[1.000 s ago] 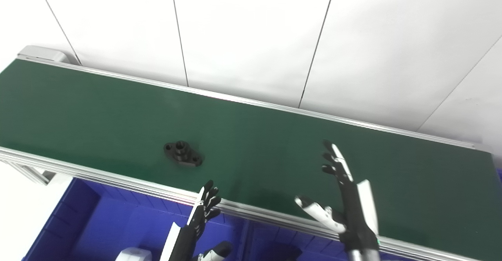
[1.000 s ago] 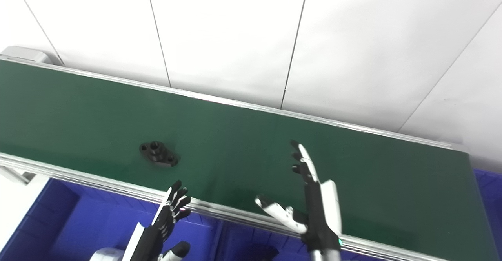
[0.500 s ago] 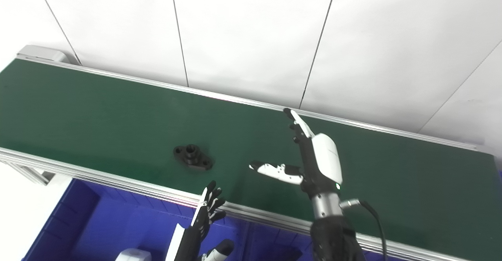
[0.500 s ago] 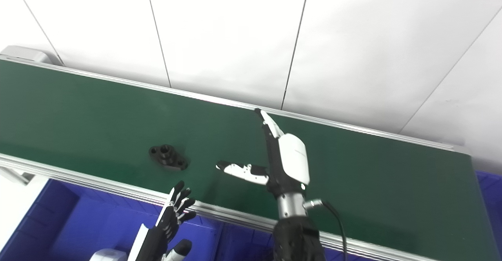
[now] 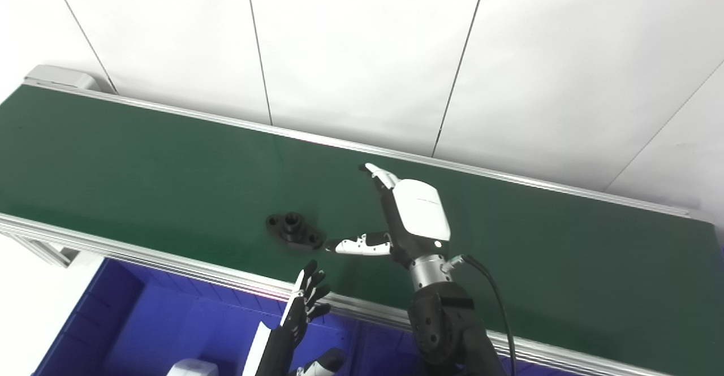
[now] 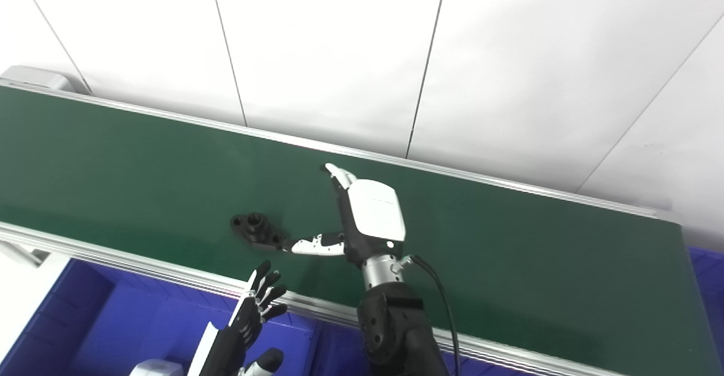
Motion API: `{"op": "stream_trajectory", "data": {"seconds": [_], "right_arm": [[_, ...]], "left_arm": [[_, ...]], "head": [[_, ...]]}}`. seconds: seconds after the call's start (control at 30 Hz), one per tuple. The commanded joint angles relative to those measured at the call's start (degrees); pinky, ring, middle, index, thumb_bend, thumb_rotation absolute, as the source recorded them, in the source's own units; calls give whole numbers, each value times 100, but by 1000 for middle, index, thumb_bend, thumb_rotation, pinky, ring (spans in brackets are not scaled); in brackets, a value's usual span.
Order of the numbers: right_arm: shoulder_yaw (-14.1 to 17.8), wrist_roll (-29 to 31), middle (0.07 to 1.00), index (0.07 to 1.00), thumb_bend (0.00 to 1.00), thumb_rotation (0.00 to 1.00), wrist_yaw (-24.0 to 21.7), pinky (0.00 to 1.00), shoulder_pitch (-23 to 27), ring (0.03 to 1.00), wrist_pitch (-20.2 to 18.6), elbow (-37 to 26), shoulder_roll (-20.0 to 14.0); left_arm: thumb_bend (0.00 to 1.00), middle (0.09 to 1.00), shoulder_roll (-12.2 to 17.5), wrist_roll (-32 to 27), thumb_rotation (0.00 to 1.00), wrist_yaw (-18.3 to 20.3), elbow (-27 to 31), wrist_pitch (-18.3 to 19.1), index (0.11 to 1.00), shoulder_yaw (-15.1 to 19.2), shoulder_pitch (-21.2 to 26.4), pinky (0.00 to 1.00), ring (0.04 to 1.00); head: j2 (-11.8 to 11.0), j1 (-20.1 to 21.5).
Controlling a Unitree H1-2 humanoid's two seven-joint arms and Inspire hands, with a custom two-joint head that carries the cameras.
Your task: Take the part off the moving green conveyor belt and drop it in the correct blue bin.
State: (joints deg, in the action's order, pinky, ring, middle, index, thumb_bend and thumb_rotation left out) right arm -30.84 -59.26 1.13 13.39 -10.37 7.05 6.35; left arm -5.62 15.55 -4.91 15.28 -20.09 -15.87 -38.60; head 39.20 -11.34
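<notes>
Fingers (image 5: 308,291) of the left hand (image 5: 300,308) spread idle above the blue bin (image 5: 141,319). Beyond, the right hand (image 5: 404,217) is wide open and empty, thumb nearly touching the part (image 5: 294,231). Better to close low around its raised hub as the green conveyor belt (image 5: 141,161) carries it in. It is a flat black flange with two holes.

The black part (image 5: 295,230) rides along the green belt (image 5: 169,161), now further to the right. The right hand (image 5: 407,217) reaches out over the belt from the near edge, fingers spread, and its thumb tip now sits just beside the part.
</notes>
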Motion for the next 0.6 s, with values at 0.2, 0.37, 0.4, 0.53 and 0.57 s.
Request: {"op": "stream_trajectory", "data": {"seconds": [0.2, 0.37, 0.4, 0.53, 0.57], "right_arm": [[-472, -358, 715, 753, 911, 404, 746, 523, 531, 639, 269, 365, -51], [-678, -379, 675, 737, 910, 402, 745, 457, 645, 568, 190, 538, -86], [-703, -355, 656, 716, 905, 391, 781, 427, 650, 538, 216, 565, -85], [-774, -267, 626, 686, 896, 388, 928, 381, 665, 498, 294, 638, -87], [-793, -247, 624, 684, 895, 389, 926, 377, 663, 495, 285, 655, -79]], "left_arm": [[674, 950, -415, -29, 809, -145, 194, -46, 1000, -384, -175, 827, 905], [671, 945, -482, -57, 787, -228, 152, -171, 1000, -515, -181, 813, 897], [681, 946, -491, -29, 791, -251, 157, -169, 1000, -545, -184, 810, 895], [687, 948, -533, 42, 794, -306, 223, -107, 1000, -657, -224, 806, 893], [687, 948, -534, 51, 793, -301, 249, -75, 1000, -681, -237, 805, 893]], "head": [[37, -103], [52, -190], [60, -198], [94, -216], [103, -222]]}}
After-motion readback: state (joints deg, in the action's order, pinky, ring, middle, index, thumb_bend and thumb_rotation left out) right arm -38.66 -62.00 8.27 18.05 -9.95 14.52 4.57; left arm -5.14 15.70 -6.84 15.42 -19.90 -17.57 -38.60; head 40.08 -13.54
